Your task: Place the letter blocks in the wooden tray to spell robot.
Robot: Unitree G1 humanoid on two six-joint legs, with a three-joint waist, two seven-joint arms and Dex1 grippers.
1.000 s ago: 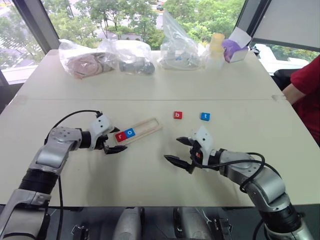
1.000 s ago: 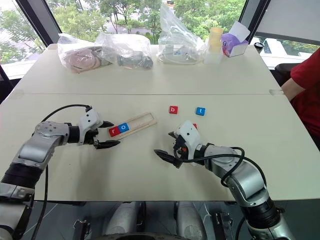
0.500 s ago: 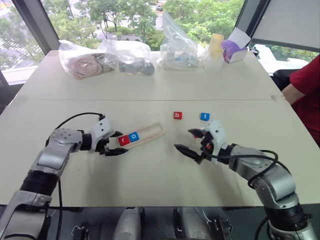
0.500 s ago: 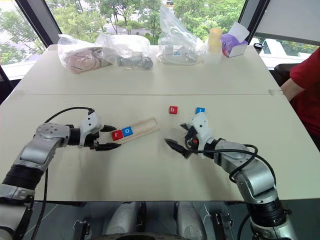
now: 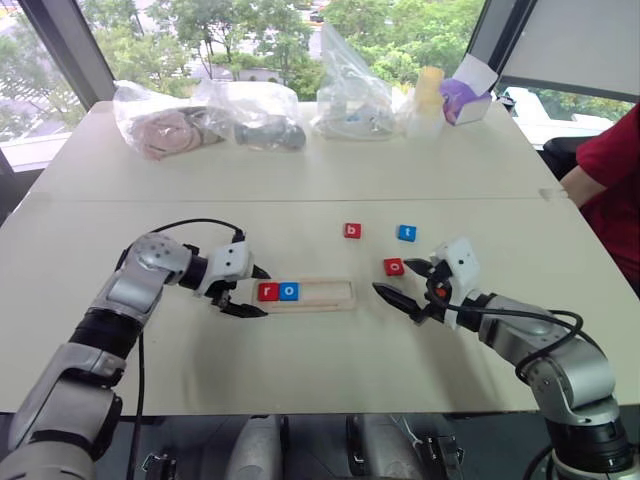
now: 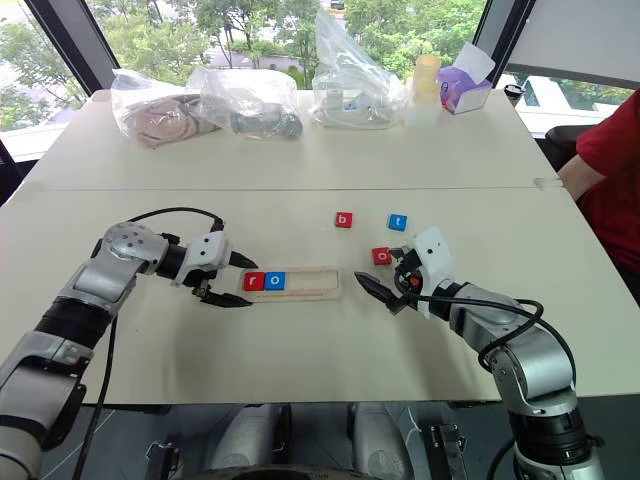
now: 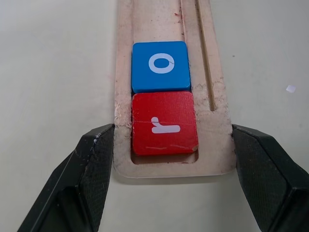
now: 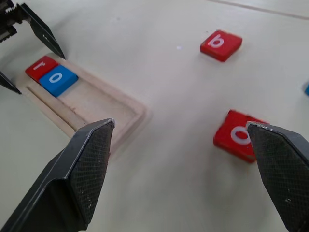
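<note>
My left end effector (image 7: 171, 145) is opening around the wooden tray (image 5: 325, 296) at its end, red r (image 7: 164, 122) and blue o (image 7: 160, 65) seated inside. My right end effector (image 5: 412, 285), spread apart, hovers beside the loose red o (image 5: 394, 267). A careless nudge could skid that block away.

Bright, even daylight from windows (image 5: 250, 40) behind; soft shadows, sharp focus.

Two blocks (image 5: 278, 291) are set in the tray's (image 5: 325, 295) left end; three blocks (image 5: 394, 267) lie on the desk (image 5: 300, 190) to its right.
</note>
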